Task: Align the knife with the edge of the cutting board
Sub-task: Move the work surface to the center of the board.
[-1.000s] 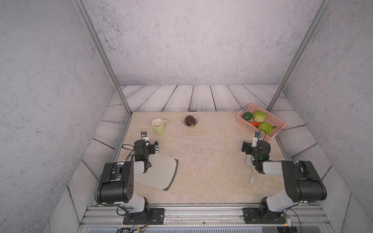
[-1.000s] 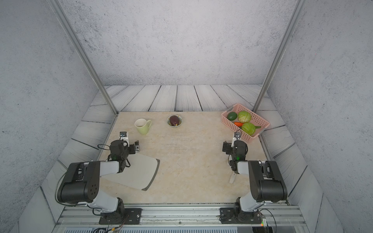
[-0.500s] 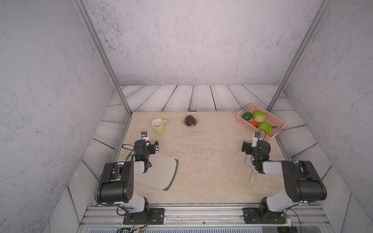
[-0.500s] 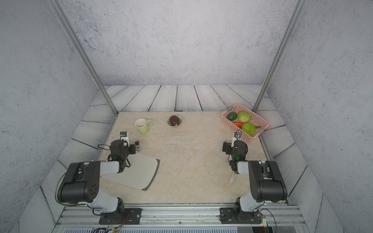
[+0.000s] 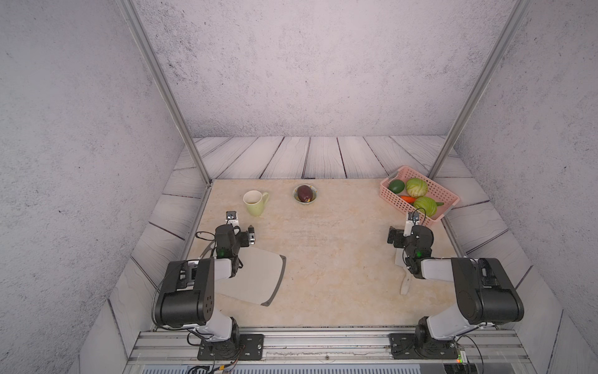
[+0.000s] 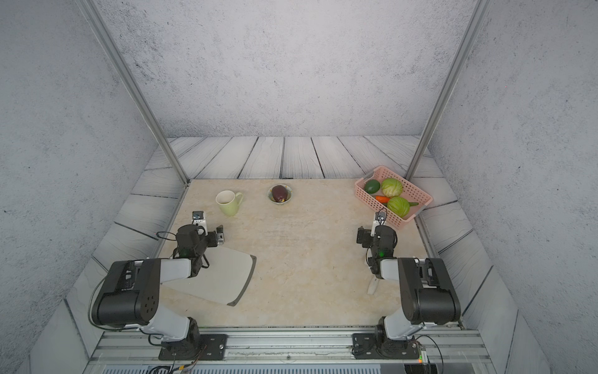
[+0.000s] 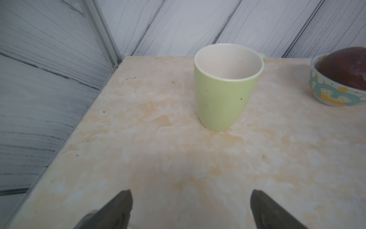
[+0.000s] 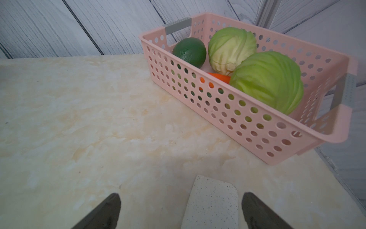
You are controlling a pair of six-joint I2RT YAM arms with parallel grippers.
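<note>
The cutting board (image 5: 255, 278) (image 6: 223, 275), pale grey with a dark end trim, lies flat at the front left, partly under my left arm. The knife (image 5: 405, 285) (image 6: 372, 286) lies at the front right, far from the board. Its pale handle points toward the front edge, and my right arm hides most of the blade in both top views. My right gripper (image 5: 402, 226) (image 8: 181, 196) stands open over the speckled off-white blade (image 8: 212, 204), holding nothing. My left gripper (image 5: 241, 226) (image 7: 190, 194) is open over bare table beyond the board's far end.
A light green mug (image 5: 254, 202) (image 7: 223, 95) stands just beyond my left gripper. A patterned bowl (image 5: 304, 193) (image 7: 332, 93) with a dark fruit sits at the back. A pink perforated basket (image 5: 401, 204) (image 8: 217, 107) of vegetables sits at the back right, near my right gripper.
</note>
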